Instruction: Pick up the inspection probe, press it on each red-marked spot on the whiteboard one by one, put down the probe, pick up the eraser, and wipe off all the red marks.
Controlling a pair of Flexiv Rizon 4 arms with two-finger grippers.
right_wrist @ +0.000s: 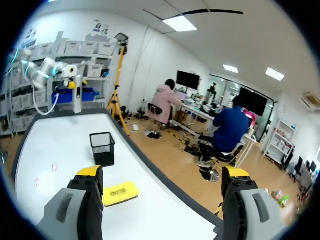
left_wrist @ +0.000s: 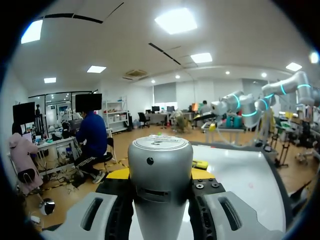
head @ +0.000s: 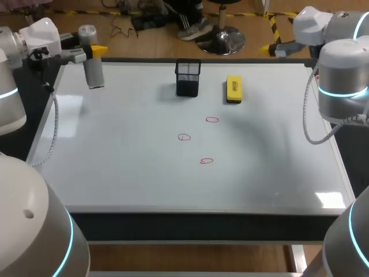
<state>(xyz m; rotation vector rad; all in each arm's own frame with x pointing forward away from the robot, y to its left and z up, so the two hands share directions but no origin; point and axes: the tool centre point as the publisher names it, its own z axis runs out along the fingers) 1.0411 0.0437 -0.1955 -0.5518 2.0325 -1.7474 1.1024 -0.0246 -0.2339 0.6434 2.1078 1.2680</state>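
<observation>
Left gripper [head: 92,52]: clamped on upright probe [head: 94,75], whiteboard's [head: 115,167] far left corner.
Right gripper [right_wrist: 162,172]: spread wide, far right corner.

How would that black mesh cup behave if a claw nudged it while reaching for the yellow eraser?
The black mesh cup looks like thin wire mesh, so it is probably light. Standing upright on the glossy whiteboard, it would likely slide, or tip if struck near its rim. The yellow eraser lies apart beside it.
</observation>
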